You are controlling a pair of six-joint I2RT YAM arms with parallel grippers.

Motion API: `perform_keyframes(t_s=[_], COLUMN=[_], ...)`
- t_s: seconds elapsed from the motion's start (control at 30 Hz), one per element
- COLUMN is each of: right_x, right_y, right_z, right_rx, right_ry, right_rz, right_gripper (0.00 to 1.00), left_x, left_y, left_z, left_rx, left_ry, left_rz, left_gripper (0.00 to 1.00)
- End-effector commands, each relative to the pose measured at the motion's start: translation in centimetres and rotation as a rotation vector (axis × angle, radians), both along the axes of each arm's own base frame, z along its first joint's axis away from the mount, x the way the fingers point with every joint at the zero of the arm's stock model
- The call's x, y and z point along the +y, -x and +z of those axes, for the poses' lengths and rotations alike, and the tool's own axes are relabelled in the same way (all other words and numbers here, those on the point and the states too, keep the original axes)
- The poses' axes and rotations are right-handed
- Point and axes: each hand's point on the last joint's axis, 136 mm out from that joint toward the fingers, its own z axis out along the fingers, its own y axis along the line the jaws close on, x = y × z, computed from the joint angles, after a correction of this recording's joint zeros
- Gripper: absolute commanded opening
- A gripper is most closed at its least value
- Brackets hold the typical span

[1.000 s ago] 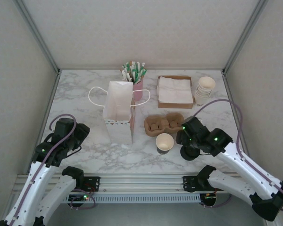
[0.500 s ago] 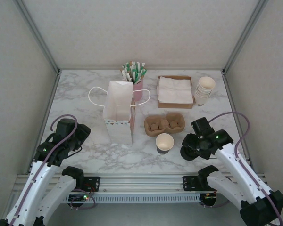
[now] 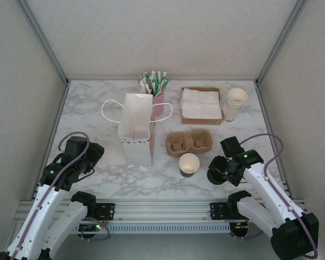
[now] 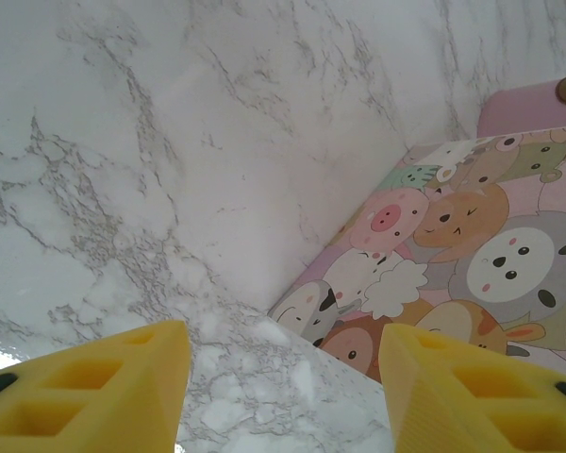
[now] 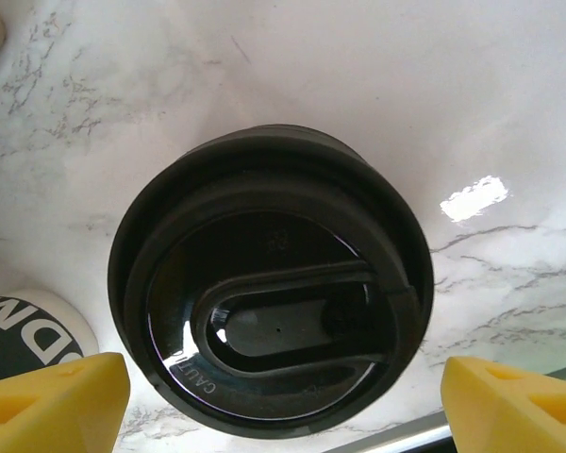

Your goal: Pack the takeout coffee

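A black coffee lid point(image 5: 269, 302) lies flat on the marble, and my right gripper point(image 5: 283, 415) hangs open just above it with one yellow finger point(image 5: 52, 401) on each side. From above, the lid point(image 3: 215, 176) sits right of an open paper cup point(image 3: 189, 163), with the right gripper point(image 3: 221, 167) over it. A brown two-slot cup carrier point(image 3: 189, 143) lies behind the cup. The white paper bag point(image 3: 136, 129) stands open at centre left. My left gripper point(image 3: 89, 153) is open at the left; its wrist view shows the bag's cartoon-animal side point(image 4: 472, 255) ahead.
A stack of paper cups point(image 3: 234, 102) and a box of napkins point(image 3: 200, 105) sit at the back right. A pink holder of stir sticks point(image 3: 155, 89) stands behind the bag. The cup's dark sleeve point(image 5: 24, 335) is close left of the lid.
My right gripper has drawn back from beside the carrier and swung down over the black lid. The left arm, cup, carrier and bag have not moved.
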Motion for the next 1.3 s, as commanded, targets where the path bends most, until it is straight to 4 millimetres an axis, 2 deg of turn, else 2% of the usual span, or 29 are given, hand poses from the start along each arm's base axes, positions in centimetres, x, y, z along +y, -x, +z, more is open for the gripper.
perform_keyframes(t_s=[0.0, 0.37, 0.77, 1.07, 1.27], right_x=[0.5, -0.3, -0.4, -0.1, 0.9], right_y=[-0.3, 0.2, -0.2, -0.3, -0.1], right_z=[-0.5, -1.1, 0.4, 1.8, 1.5], right_rx=[-0.008, 0.006, -0.054, -0.078, -0.053], right_ry=[-0.029, 0.010, 0.009, -0.007, -0.089], right_rz=[0.008, 0.013, 0.034, 0.066, 0.026], right_gripper=[0.85, 0.75, 0.66, 0.66, 0.66], left_x=[0.0, 0.2, 0.4, 0.2, 0.1], left_y=[0.1, -0.1, -0.6, -1.1, -1.2], left_z=[0.0, 0.5, 1.4, 1.6, 1.6], left_rx=[-0.003, -0.015, -0.041, -0.041, -0.041], left_ry=[0.019, 0.006, -0.005, -0.002, 0.003], left_rz=[0.021, 0.029, 0.035, 0.035, 0.035], left_gripper=[0.54, 0.55, 0.54, 0.55, 0.55])
